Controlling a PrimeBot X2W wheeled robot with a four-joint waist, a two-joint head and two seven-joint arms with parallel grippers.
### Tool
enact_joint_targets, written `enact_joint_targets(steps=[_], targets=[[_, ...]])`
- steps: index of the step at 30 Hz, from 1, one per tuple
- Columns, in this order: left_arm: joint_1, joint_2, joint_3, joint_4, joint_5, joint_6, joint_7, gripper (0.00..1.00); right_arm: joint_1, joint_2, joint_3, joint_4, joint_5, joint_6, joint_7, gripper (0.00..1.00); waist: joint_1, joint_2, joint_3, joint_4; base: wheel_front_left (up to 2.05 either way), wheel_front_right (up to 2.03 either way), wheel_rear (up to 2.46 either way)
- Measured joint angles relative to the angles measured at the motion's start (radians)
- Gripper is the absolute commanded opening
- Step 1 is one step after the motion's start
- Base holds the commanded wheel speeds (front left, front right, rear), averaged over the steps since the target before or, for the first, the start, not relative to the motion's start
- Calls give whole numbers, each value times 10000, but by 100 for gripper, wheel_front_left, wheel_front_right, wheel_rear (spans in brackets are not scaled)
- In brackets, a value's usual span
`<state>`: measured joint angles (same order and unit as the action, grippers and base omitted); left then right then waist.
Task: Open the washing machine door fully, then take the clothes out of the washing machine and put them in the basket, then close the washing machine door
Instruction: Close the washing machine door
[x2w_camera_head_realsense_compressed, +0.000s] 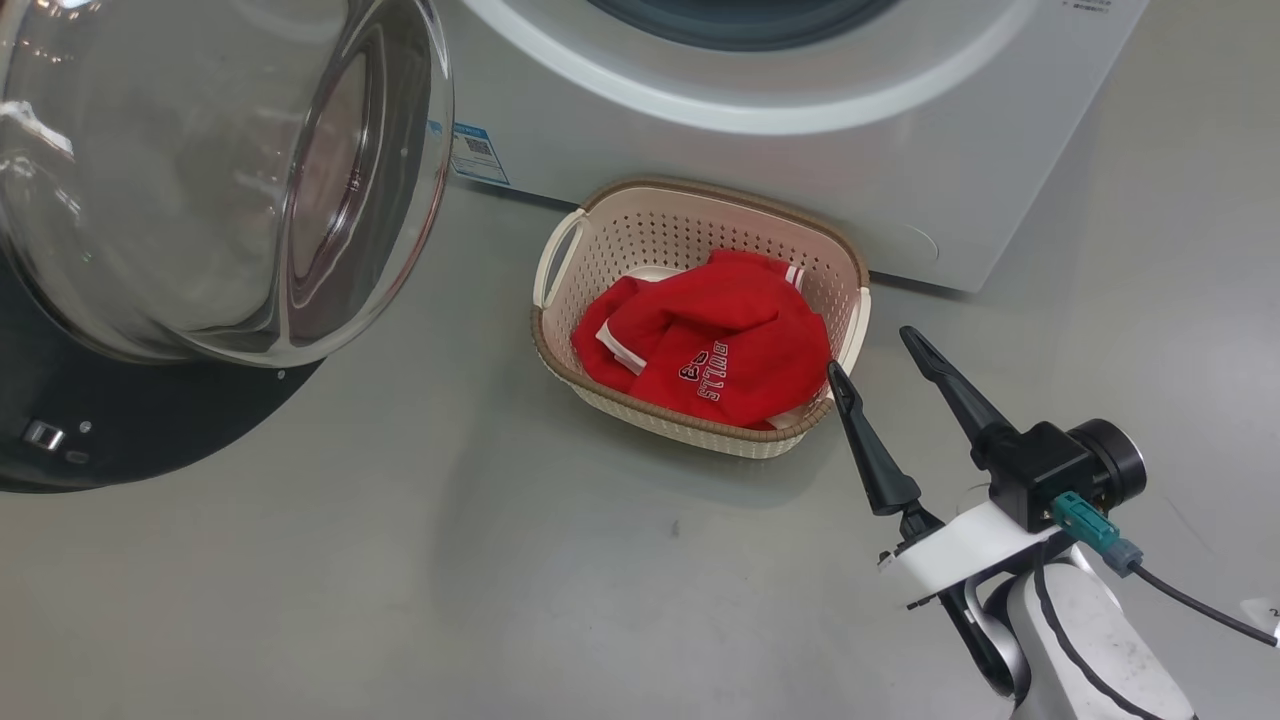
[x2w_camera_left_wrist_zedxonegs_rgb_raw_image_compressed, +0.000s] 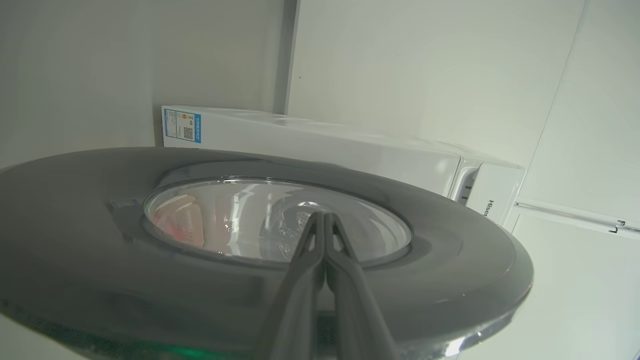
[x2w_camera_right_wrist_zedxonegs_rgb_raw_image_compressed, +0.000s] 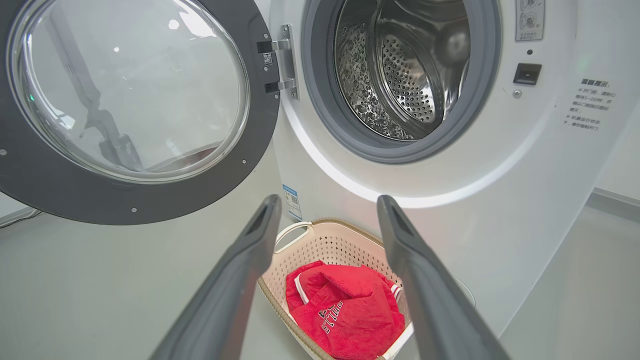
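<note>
Just beside basket (x2w_camera_head_realsense_compressed: 640, 232) rim, right fingers (x2w_camera_head_realsense_compressed: 866, 442) spread.

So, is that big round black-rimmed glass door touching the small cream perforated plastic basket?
Apart. The head view shows a strip of bare grey floor between the washing machine door and the basket.

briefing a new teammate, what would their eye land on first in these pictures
The red clothes heaped in the cream basket on the floor before the washing machine stand out first. Next comes the big washing machine door, swung wide open left of the shiny steel drum, where no clothes show. The right gripper hovers just right of the basket, jaws apart.
</note>
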<state>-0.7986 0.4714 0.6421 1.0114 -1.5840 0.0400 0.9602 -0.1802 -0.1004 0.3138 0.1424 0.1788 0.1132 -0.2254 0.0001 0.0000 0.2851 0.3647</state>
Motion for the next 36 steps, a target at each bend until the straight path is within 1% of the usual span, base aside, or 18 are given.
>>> enact_joint_targets(steps=[7,12,17,22,26,30,36], targets=[[311,-520,-201,-479,-63,-458,784,0,54,48,40,77,59,0,-13,100,0,0,-230,51,0,0,0],[623,-1083,-422,-780,-79,-702,1221,0,93,54,35,127,82,0,-19,100,-1,0,-379,109,0,0,0],[891,-1486,-583,-1158,-104,-905,1565,0,199,77,0,173,148,-12,-90,100,0,0,-552,153,0,0,0],[1133,-1971,-698,-1572,-157,-997,1843,0,276,96,-31,211,230,-13,-102,100,0,0,-727,200,0,0,0],[1360,-2454,-945,-2017,-178,-1158,2069,0,344,113,-86,230,238,-19,-104,100,-1,0,-870,256,0,0,0],[1649,-2901,-1103,-2466,-178,-1168,2140,0,424,140,-86,236,322,-19,-105,100,-1,0,-998,309,0,0,0],[1974,-3208,-1287,-3112,-173,-1243,2186,0,424,153,-121,232,322,-27,-178,100,-1,0,-1083,327,0,0,0]])
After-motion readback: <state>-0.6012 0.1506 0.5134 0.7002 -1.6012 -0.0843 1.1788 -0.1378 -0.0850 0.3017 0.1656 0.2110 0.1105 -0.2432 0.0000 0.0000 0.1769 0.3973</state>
